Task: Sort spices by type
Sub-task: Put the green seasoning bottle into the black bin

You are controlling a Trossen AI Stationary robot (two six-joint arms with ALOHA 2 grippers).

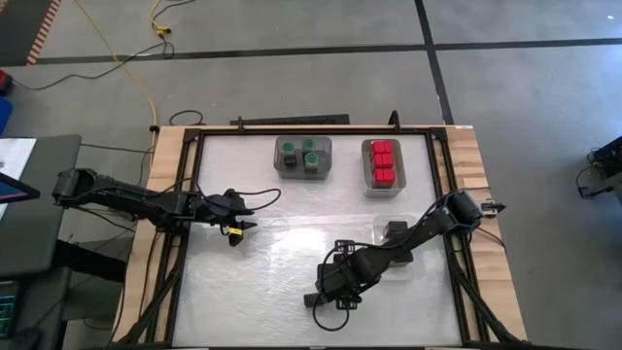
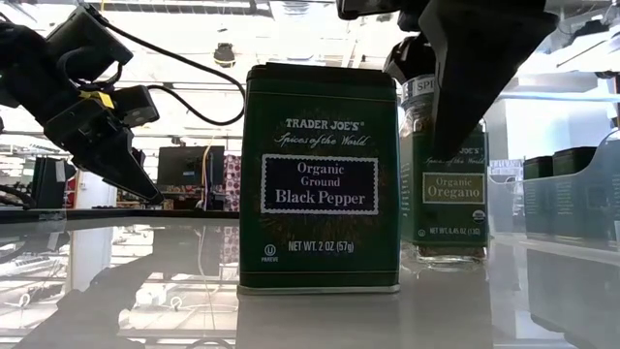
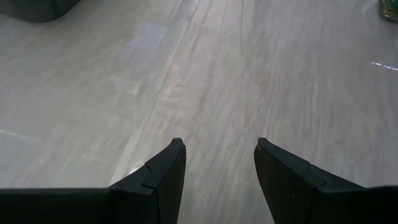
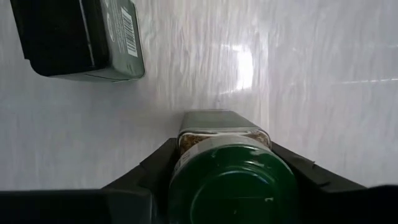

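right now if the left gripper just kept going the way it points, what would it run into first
Probably nothing but bare table. The left gripper is open and empty, and its wrist view shows only tabletop ahead of its fingers. In the high view it points toward the table's middle, well short of the right gripper; depth is unclear.

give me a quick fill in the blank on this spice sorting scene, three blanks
1. The right gripper is closed around a jar with a ____ lid.
2. The tin standing beside that jar is labelled black ____.
3. The left gripper is open and holds ____.

Missing words: green; pepper; nothing
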